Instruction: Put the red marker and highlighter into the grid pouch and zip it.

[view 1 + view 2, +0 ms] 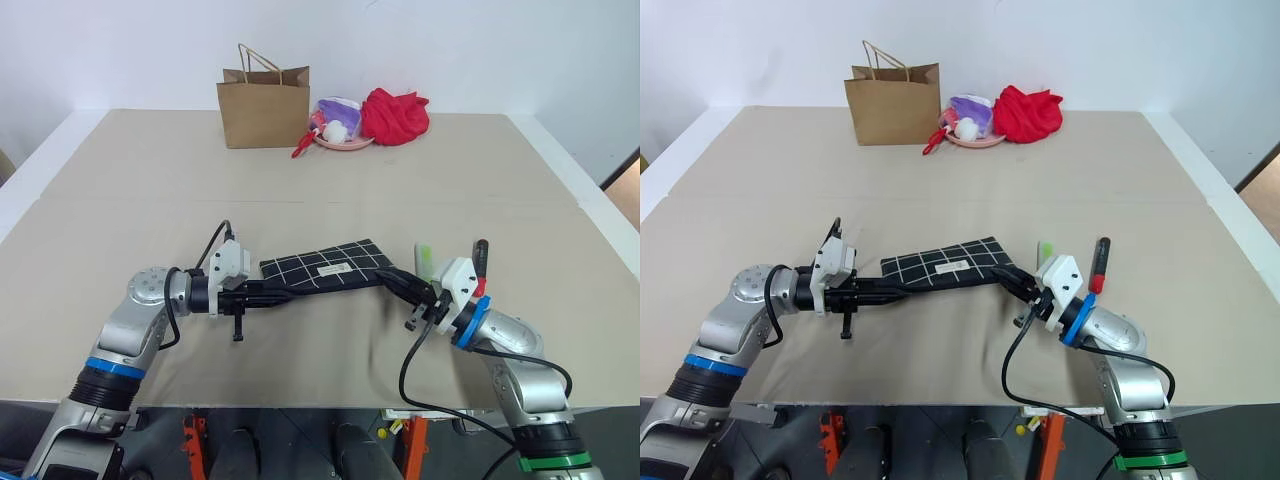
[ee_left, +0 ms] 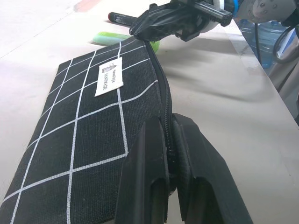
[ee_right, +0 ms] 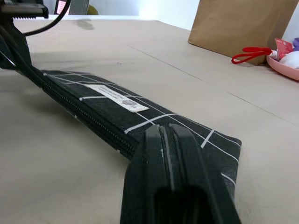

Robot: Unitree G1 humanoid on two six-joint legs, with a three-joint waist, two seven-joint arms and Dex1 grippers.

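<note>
**Grid pouch gripped at both ends along its zipper edge**

The flat black fabric grid pouch [image 1: 322, 265], crossed by thin white lines and marked by a small white label, is shown on the beige table [image 1: 300, 160]. One end of its zipper edge is clamped by the left gripper [image 2: 169, 154]; the opposite end, probably at the pull, is pinched by the right gripper [image 3: 167, 140], its fingers closed. This two-ended hold is judged to tension the zipper for opening. The lime-green highlighter [image 1: 423, 260] and the black red-tipped marker [image 1: 1100, 262] lie just beyond the pouch's right end, not yet inside.
</note>
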